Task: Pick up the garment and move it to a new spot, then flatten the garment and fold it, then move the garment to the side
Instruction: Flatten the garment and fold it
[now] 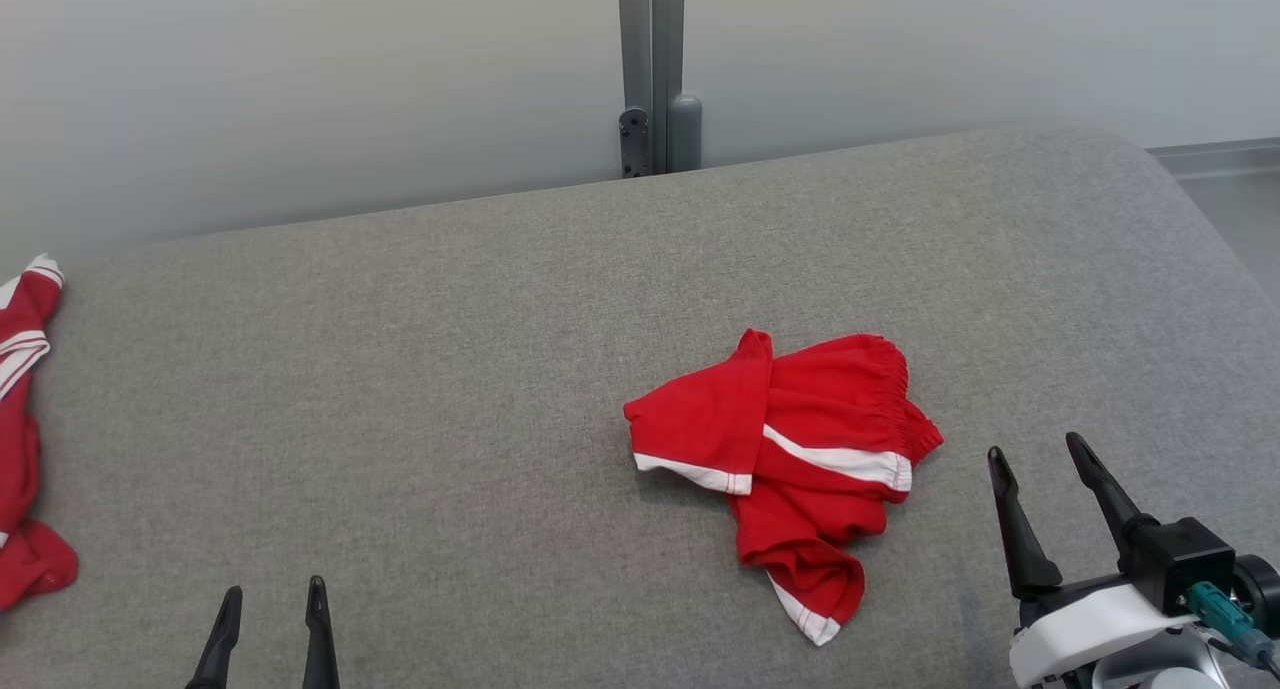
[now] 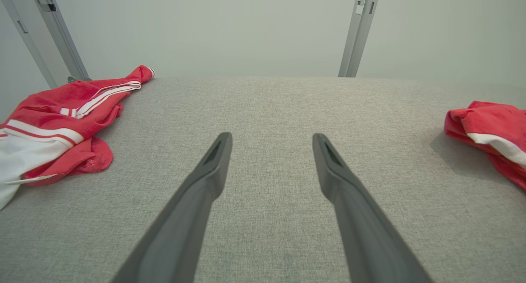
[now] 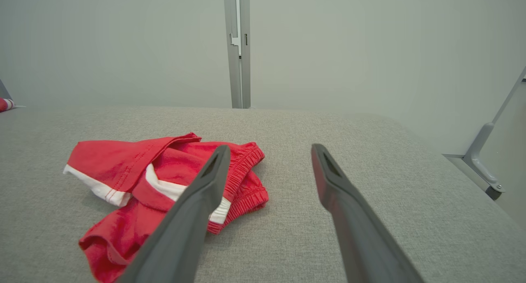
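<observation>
Right gripper (image 1: 1035, 447), fingers spread wide and empty, hovers near the crumpled red garment (image 1: 800, 409) on the grey surface (image 1: 400, 369), left gripper (image 1: 276, 585) equally spread well off, and that's light, floppy cloth by the look, so I'd pinch the gathered waistband (image 1: 890, 369).

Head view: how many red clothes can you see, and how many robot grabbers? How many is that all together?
Red clothes: 2, the striped garment at the left edge and the crumpled garment near the middle.
Grippers: 2, the left gripper and the right gripper, both open and holding nothing.
Total: 4
</observation>
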### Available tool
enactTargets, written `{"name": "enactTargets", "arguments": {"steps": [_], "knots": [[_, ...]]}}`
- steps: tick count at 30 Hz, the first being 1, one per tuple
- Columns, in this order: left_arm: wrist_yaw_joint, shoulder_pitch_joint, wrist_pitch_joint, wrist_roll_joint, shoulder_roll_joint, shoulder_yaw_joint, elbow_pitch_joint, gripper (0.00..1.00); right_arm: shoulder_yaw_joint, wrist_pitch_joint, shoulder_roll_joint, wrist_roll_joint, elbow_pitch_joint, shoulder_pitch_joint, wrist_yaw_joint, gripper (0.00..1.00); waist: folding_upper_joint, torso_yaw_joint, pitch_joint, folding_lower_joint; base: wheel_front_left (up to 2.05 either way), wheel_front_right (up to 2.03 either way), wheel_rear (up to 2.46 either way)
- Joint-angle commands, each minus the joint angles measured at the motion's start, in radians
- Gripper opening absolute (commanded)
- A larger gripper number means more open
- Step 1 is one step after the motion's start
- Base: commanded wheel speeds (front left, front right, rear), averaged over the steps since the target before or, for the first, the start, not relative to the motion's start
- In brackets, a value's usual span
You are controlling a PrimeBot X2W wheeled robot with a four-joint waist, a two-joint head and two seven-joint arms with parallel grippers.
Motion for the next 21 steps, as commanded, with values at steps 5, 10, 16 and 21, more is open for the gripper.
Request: {"name": "enactTargets", "arguments": {"steps": [5,10,16,21], "knots": [[-0.01,-0.015,0.0,0.0,-0.002,0.003,0.006,1.0,-0.001,-0.003,0.001,0.002,0.002,-0.005,0.0,1.0,0.0,0.001,0.001,0.0,0.0,0.0,0.0],[-0.011,-0.02,0.0,-0.008,-0.002,0.0,-0.001,1.0,0.011,-0.003,0.003,0.005,0.006,-0.01,0.0,1.0,0.0,-0.01,0.002,0.0,0.0,0.0,0.0],[-0.012,-0.047,0.0,-0.049,-0.002,-0.084,-0.053,1.0,0.022,-0.003,-0.006,0.01,0.0,-0.035,0.0,1.0,0.0,-0.064,0.013,0.0,0.0,0.0,0.0],[-0.019,-0.108,0.001,-0.099,-0.001,-0.278,0.007,1.0,0.03,-0.003,-0.006,0.015,-0.005,-0.054,0.0,1.0,0.0,-0.139,0.035,0.0,0.0,0.0,0.0]]}}
